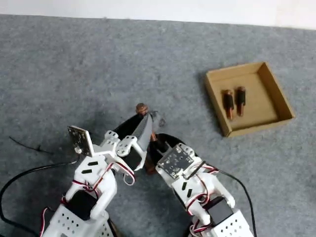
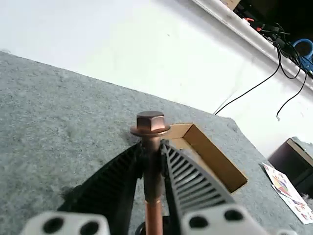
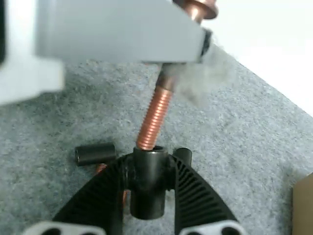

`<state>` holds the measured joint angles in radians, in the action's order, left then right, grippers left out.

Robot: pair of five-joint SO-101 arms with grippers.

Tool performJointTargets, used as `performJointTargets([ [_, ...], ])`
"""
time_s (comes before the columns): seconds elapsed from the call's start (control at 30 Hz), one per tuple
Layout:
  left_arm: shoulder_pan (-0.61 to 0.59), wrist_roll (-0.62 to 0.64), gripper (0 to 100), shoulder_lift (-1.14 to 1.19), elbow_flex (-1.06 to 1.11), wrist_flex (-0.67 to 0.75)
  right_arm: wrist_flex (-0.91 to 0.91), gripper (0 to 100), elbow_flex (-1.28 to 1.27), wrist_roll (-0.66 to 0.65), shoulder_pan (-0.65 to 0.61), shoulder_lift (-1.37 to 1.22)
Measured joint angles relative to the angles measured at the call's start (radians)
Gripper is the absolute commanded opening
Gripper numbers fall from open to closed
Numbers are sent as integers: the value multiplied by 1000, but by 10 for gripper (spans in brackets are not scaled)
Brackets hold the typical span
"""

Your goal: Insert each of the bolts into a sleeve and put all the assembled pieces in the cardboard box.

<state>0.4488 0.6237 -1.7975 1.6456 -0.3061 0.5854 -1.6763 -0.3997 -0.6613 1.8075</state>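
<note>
Bolt (image 2: 150,123) pinched between left gripper (image 2: 151,145) jaws, tip in sleeve (image 3: 146,196) clamped between right gripper (image 3: 147,157) jaws, arms leaning together

Soft, even light falls from overhead on the grey mat (image 1: 98,59) as I watch through the high camera. The arms (image 1: 94,180) throw only a faint dark smudge of shadow onto it, just ahead of them. Through the left wrist camera, the white surface (image 2: 122,44) beyond the mat is bright without glare, and the copper bolt (image 2: 150,123) shows a dull sheen on its head. Through the right wrist camera, the black sleeve (image 3: 148,181) stays dark, a thin highlight on its rim.
</note>
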Motion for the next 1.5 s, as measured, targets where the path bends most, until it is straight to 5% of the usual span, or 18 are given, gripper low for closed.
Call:
performJointTargets([
  [1.5, -32, 100, 7, 0, 29, 60, -75, 4, 0, -3, 3, 5],
])
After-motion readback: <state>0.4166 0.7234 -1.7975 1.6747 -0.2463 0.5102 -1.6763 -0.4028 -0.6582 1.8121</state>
